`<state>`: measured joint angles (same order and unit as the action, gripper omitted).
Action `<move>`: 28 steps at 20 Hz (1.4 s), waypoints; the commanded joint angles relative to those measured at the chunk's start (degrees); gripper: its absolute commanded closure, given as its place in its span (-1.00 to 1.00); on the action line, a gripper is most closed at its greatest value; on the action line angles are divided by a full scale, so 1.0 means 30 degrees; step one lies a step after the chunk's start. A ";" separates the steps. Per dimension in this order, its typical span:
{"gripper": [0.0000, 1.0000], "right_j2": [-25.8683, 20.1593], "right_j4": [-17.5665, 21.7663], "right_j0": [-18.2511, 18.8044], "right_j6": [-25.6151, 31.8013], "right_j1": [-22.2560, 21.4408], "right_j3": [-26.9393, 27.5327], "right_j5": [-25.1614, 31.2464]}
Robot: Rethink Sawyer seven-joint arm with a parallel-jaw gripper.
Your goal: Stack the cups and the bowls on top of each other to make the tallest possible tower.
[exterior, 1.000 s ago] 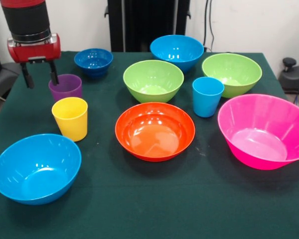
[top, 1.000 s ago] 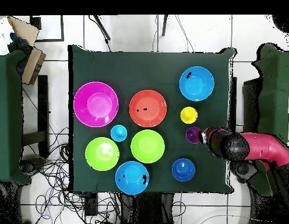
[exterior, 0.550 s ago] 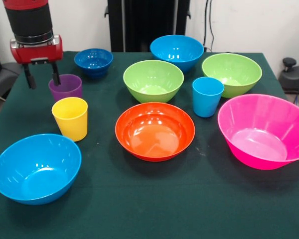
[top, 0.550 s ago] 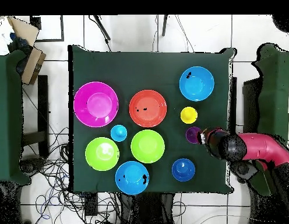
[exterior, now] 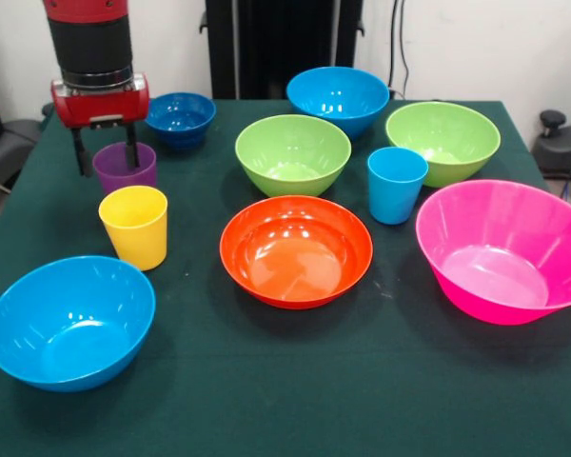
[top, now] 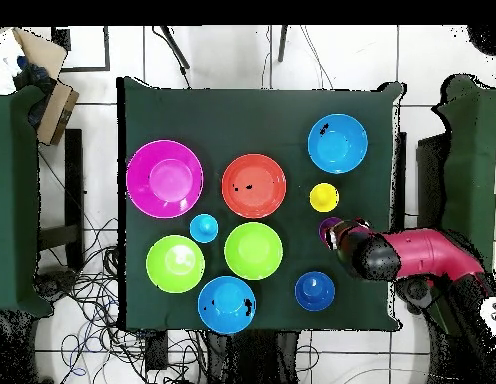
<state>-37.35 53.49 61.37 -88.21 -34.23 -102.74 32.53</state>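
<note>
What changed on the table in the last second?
The gripper slid sideways from beside the purple cup to over it; it is open, with one finger by the cup's outer wall and the other at or inside its rim. Nothing is gripped yet. The yellow cup, the blue cup and every bowl stayed put.

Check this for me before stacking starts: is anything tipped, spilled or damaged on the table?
Nothing stands out. All the bowls and cups sit upright and apart on the green cloth. The open gripper straddles the purple cup's rim.
</note>
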 commanded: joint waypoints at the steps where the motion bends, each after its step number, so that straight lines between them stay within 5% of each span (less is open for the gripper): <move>1: -1.00 0.1495 0.1329 -0.1249 -0.0685 0.0138 -0.1065 -0.1028; 10: -1.00 0.1197 0.0367 -0.0467 0.0917 0.0332 -0.0356 -0.0465; 28: -1.00 0.1103 0.0351 -0.0443 0.1197 0.0521 -0.0136 -0.0241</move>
<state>-35.90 53.54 61.05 -88.21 -34.35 -103.35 30.99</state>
